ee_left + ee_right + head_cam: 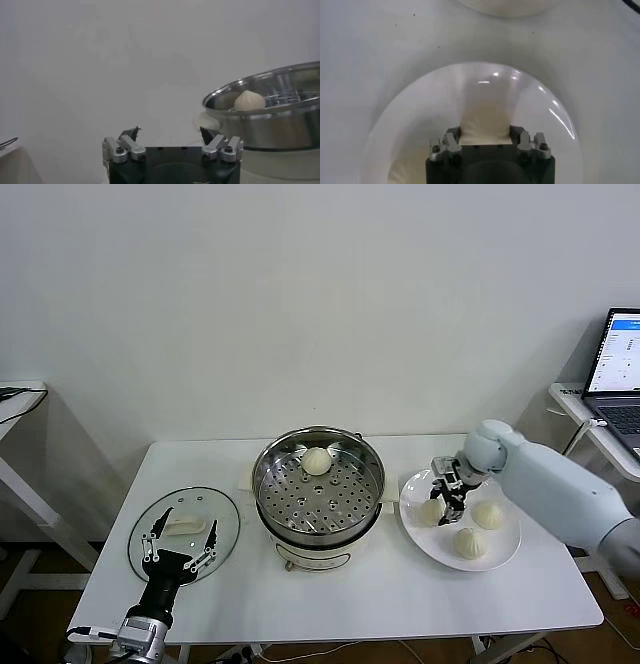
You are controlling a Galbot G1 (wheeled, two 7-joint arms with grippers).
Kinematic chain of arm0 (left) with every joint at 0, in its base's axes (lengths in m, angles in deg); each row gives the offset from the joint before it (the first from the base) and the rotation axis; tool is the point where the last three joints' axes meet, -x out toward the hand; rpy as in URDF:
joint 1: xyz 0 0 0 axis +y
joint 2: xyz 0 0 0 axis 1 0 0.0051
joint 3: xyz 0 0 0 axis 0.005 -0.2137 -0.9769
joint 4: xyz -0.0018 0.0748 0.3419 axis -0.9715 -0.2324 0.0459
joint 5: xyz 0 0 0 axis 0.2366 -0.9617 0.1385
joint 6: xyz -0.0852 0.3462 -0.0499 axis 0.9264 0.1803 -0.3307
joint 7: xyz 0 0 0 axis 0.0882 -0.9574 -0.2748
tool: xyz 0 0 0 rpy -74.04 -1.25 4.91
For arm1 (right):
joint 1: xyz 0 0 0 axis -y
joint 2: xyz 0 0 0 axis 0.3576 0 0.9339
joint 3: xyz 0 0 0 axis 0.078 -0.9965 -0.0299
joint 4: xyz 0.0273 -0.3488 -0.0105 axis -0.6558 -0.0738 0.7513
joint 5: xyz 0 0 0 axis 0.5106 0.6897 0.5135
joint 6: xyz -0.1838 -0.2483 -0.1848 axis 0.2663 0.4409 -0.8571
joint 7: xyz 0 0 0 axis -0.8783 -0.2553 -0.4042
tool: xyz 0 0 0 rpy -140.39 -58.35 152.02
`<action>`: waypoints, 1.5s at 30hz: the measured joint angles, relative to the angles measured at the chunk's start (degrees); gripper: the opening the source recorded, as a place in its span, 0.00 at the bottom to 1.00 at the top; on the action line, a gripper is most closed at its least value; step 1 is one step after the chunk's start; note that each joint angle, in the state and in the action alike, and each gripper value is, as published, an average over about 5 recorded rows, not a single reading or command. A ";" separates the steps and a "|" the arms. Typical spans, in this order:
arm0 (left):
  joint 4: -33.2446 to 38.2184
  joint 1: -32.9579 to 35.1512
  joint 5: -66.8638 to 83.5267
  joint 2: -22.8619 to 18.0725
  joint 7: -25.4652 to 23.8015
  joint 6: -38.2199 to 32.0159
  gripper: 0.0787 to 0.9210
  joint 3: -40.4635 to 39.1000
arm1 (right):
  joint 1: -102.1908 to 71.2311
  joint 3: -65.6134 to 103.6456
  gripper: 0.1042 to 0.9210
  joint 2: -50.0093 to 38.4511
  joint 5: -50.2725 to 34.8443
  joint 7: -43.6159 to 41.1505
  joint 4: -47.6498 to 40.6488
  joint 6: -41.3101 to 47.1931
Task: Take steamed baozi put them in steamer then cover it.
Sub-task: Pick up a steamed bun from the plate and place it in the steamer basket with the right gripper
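Right gripper (447, 494) reaching onto white plate (505, 559) at right of centre in head view, fingers pinching leftmost steamed baozi (431, 510); right wrist view showing bun (485, 122) squeezed between both fingers. Two more buns (488, 515) (469, 543) sitting on same plate. Fourth bun (316, 461) lying on perforated tray inside steamer (318, 489) at frame centre. Cover (183, 531) lying flat on table (400, 599) at lower left. Left gripper (180, 540) hovering over cover, fingers spread wide, gripping nothing.

You won't find any readable text, label or number here; the laptop screen (622, 352) at the right edge shows only illegible lines.
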 measured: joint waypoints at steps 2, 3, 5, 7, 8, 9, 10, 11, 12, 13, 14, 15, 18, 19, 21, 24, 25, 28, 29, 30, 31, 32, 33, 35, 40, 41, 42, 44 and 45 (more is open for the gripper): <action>0.20 0.04 -0.07 0.04 0.04 0.01 0.88 -0.07 | 2.97 -2.48 0.69 -1.65 -2.57 0.09 2.04 0.88; 0.28 0.05 -0.11 0.08 0.04 0.02 0.88 -0.11 | 4.65 -3.88 0.69 -2.49 -3.92 0.19 3.18 1.37; 0.42 0.06 -0.18 0.19 0.05 0.01 0.88 -0.18 | 8.29 -6.96 0.69 -4.00 -6.67 0.50 5.61 2.48; 0.50 0.05 -0.23 0.35 0.05 0.00 0.88 -0.22 | 12.38 -10.42 0.70 -5.21 -9.54 0.92 8.24 3.72; 0.54 0.05 -0.24 0.44 0.05 -0.01 0.88 -0.23 | 14.49 -12.20 0.70 -5.66 -10.99 1.15 9.58 4.39; 0.60 0.04 -0.25 0.53 0.05 -0.02 0.88 -0.24 | 16.70 -14.04 0.70 -6.01 -12.50 1.40 10.97 5.12; 0.68 0.04 -0.25 0.61 0.05 -0.02 0.88 -0.22 | 18.90 -15.86 0.70 -6.30 -14.04 1.63 12.36 5.89; 0.78 0.04 -0.25 0.70 0.04 -0.03 0.88 -0.20 | 21.08 -17.62 0.70 -6.50 -15.56 1.87 13.70 6.71; 0.90 0.03 -0.25 0.80 0.04 -0.03 0.88 -0.16 | 23.30 -19.41 0.70 -6.62 -17.14 2.12 15.06 7.57; 1.01 0.01 -0.23 0.89 0.03 -0.03 0.88 -0.11 | 25.50 -21.13 0.70 -6.65 -18.75 2.38 16.39 8.46; 1.11 -0.01 -0.20 0.99 0.01 -0.03 0.88 -0.04 | 27.60 -22.73 0.70 -6.60 -20.32 2.64 17.64 9.35; 1.20 -0.04 -0.17 1.08 -0.01 -0.03 0.88 0.03 | 29.70 -24.28 0.70 -6.46 -21.94 2.94 18.88 10.27; 1.29 -0.15 0.00 1.36 -0.16 -0.04 0.88 0.24 | 35.27 -28.19 0.70 -5.40 -26.62 3.87 22.05 13.01; 1.28 -0.19 0.06 1.45 -0.22 -0.05 0.88 0.29 | 36.83 -29.25 0.70 -4.84 -28.11 4.20 22.90 13.89; 1.21 -0.23 0.15 1.61 -0.32 -0.10 0.88 0.38 | 39.39 -30.96 0.70 -3.41 -30.87 4.89 24.18 15.59; 1.07 -0.21 0.32 1.88 -0.44 -0.19 0.88 0.57 | 42.07 -32.71 0.70 -0.41 -34.54 5.95 25.38 17.96; 1.05 -0.20 0.42 1.98 -0.47 -0.21 0.88 0.67 | 42.67 -33.10 0.70 0.78 -35.60 6.29 25.58 18.68; 1.04 -0.24 0.81 2.19 -0.55 -0.23 0.88 1.09 | 43.62 -33.79 0.70 4.76 -38.07 7.17 25.55 20.59; 1.04 -0.26 0.92 2.21 -0.57 -0.23 0.88 1.23 | 43.72 -33.91 0.70 6.17 -38.72 7.41 25.35 21.14; 1.02 -0.27 1.01 2.22 -0.60 -0.24 0.88 1.38 | 43.73 -33.99 0.70 7.61 -39.28 7.63 25.04 21.64; 0.97 -0.28 1.07 2.23 -0.62 -0.26 0.88 1.52 | 43.68 -34.04 0.70 9.00 -39.76 7.81 24.65 22.07; 0.90 -0.28 1.11 2.26 -0.66 -0.29 0.88 1.66 | 43.57 -34.07 0.70 10.42 -40.18 7.96 24.18 22.47; 0.80 -0.28 1.15 2.29 -0.70 -0.32 0.88 1.80 | 43.41 -34.08 0.70 11.81 -40.55 8.10 23.66 22.84; 0.54 -0.26 1.26 2.35 -0.83 -0.39 0.88 2.09 | 42.87 -34.08 0.70 14.50 -41.09 8.32 22.46 23.47; 0.04 -0.42 1.62 2.47 -1.08 -0.45 0.88 2.60 | 40.43 -33.63 0.70 20.71 -41.39 8.53 18.30 24.32; -0.05 -0.47 1.64 2.51 -1.09 -0.46 0.88 2.62 | 39.77 -33.45 0.70 21.87 -41.25 8.54 17.26 24.40; -0.16 -0.51 1.65 2.55 -1.11 -0.47 0.88 2.63 | 39.06 -33.25 0.70 23.00 -41.05 8.56 16.18 24.45; -0.38 -0.53 1.65 2.64 -1.18 -0.49 0.88 2.68 | 37.58 -32.85 0.70 25.16 -40.55 8.58 13.94 24.50; -0.48 -0.51 1.65 2.70 -1.23 -0.51 0.88 2.74 | 36.83 -32.63 0.70 26.19 -40.25 8.59 12.78 24.51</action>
